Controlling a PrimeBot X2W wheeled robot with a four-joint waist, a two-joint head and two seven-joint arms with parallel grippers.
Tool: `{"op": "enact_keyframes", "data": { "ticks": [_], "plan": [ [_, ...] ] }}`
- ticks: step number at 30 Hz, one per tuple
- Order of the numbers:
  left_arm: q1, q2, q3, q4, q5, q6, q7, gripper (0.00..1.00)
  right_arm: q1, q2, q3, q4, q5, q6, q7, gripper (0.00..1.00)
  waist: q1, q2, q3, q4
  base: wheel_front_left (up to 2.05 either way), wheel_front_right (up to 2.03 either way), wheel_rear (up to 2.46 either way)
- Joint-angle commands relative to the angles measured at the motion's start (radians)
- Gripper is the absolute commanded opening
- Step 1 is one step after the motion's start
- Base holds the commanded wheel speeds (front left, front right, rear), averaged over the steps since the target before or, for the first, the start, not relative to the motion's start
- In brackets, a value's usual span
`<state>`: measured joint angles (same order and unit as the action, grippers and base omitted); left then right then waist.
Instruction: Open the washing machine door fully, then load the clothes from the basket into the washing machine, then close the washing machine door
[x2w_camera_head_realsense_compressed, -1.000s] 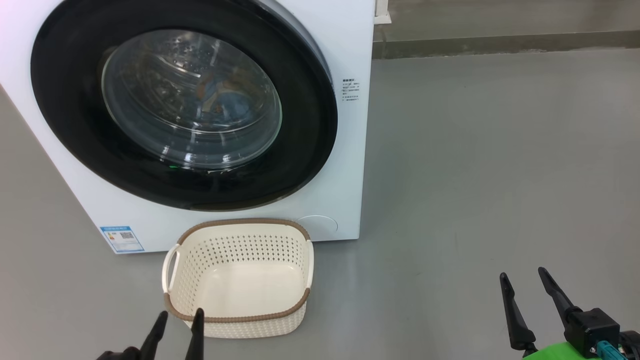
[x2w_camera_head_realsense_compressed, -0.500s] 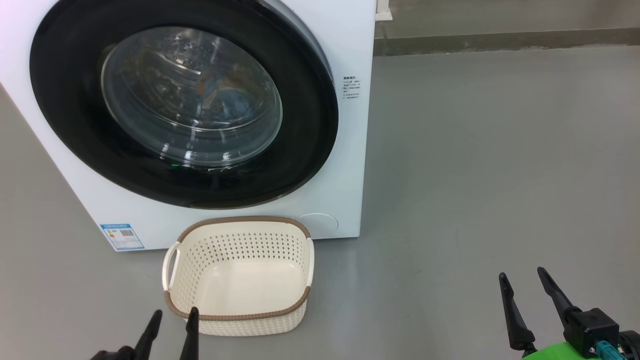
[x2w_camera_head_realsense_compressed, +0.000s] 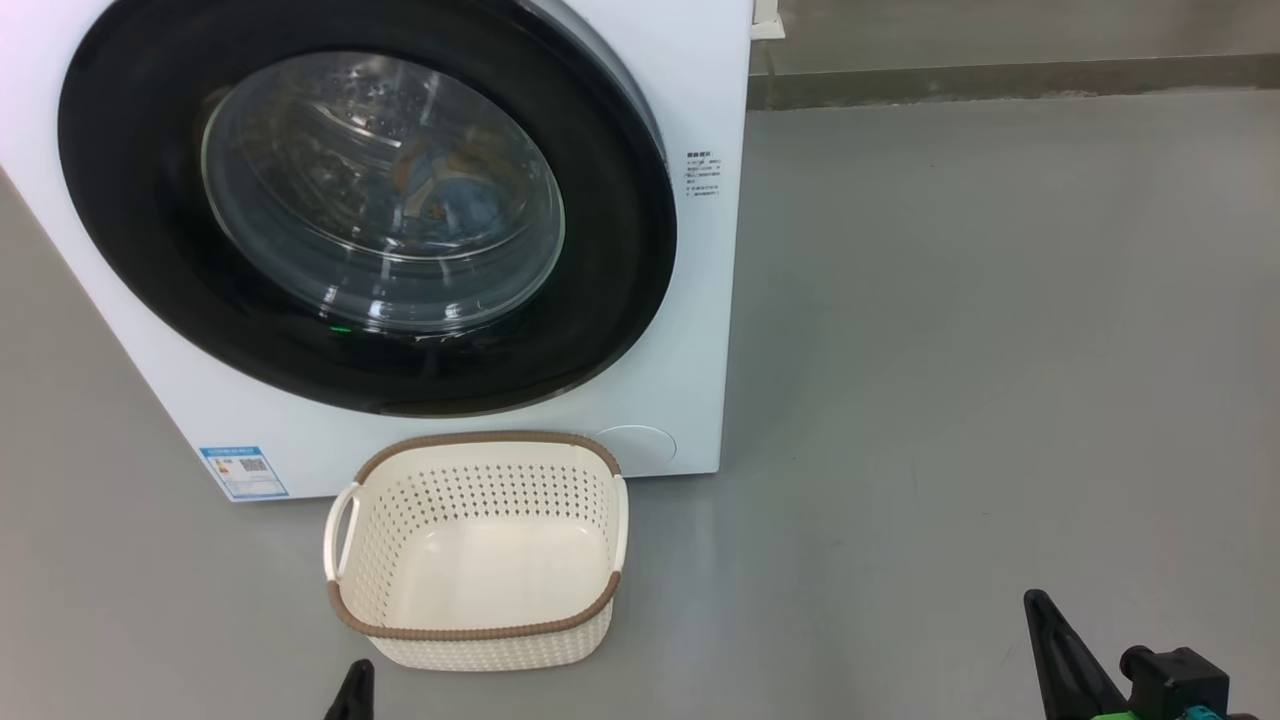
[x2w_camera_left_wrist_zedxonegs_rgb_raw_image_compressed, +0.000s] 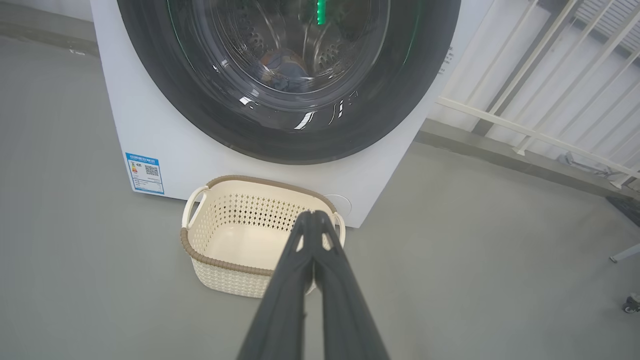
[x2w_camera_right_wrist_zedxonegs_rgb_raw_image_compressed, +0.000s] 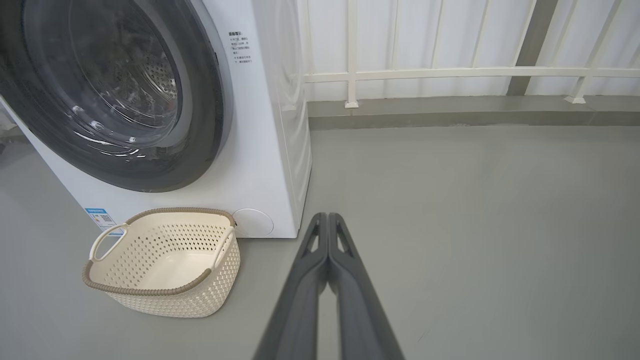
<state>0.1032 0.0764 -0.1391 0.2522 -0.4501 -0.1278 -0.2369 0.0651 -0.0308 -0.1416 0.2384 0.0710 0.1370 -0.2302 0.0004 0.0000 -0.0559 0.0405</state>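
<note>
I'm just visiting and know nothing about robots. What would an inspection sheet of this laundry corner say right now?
Surface: smooth grey floor.
Job's things: washing machine door closed on the washing machine; blue and orange cloth shows behind its glass; basket stands empty before it.
Clutter: nothing seen.
Grippers: left gripper and right gripper both shut, holding nothing.
Cables: nothing seen.
Surroundings: white railing beyond the machine.

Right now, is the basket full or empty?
Empty. The basket shows its bare cream bottom from wall to wall in the head view, and no clothes lie in it.
</note>
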Motion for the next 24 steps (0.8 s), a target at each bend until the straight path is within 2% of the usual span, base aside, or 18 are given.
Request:
{"op": "enact_keyframes", "data": {
  "ticks": [1,5,24],
  "plan": [
    [-0.029,0.01,0.014,-0.022,-0.02,0.0,0.003,0.0,-0.028,-0.005,-0.003,-0.022,0.028,0.0,0.004,0.0,0.0017,0.0,0.0,0.0,0.0,0.0,0.0],
    [-0.036,0.01,0.021,-0.02,-0.059,0.0,0.014,0.0,-0.031,-0.005,0.001,-0.023,0.08,-0.001,0.012,0.0,-0.0002,0.0,0.004,-0.002,0.0,0.0,0.0],
    [-0.067,0.008,0.057,-0.017,-0.257,-0.001,0.069,0.0,-0.053,-0.008,0.01,-0.022,0.337,-0.002,0.067,0.0,-0.0004,0.0,0.014,-0.009,0.0,0.0,0.0]
  ]
}}
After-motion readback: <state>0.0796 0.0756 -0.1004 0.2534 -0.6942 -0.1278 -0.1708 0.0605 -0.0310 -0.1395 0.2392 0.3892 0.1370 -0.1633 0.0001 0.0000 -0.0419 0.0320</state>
